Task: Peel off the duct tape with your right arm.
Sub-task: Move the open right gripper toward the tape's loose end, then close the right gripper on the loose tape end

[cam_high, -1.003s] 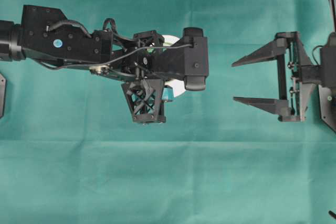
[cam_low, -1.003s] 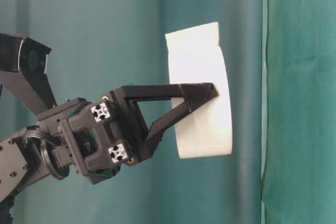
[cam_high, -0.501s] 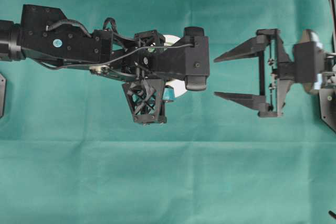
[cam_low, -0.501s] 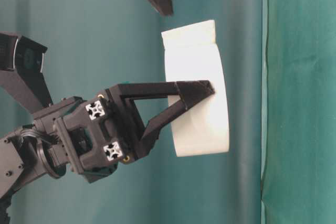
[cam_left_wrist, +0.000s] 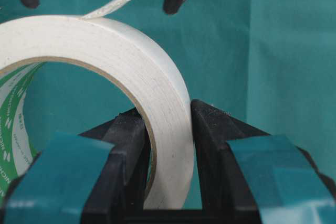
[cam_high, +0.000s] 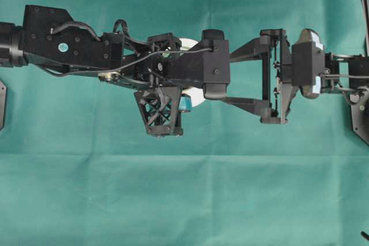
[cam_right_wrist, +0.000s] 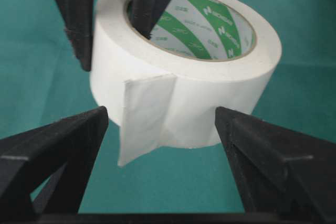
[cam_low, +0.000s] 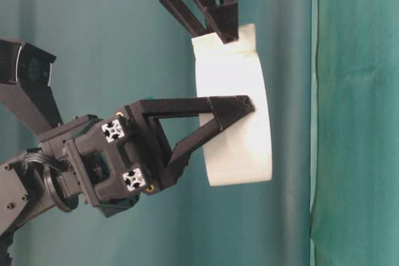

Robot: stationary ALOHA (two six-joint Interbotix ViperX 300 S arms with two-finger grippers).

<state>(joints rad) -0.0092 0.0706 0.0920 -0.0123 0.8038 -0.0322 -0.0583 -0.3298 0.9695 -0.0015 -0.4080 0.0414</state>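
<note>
Green cloth (cam_high: 173,200) under duct tape (cam_right_wrist: 184,77)

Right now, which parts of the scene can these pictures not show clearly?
- Overhead view: the tape roll is mostly hidden under the left end effector.
- Overhead view: the right end effector fingertips are covered by the left arm's camera.
- Table-level view: the right end effector is cut off by the top edge.

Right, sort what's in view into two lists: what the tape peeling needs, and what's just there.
Belongs to the job:
- duct tape roll, with its loose tab
- right end effector, open, either side of the tab
- left end effector, clamped on the roll's wall

Just there:
- green cloth under everything
</note>
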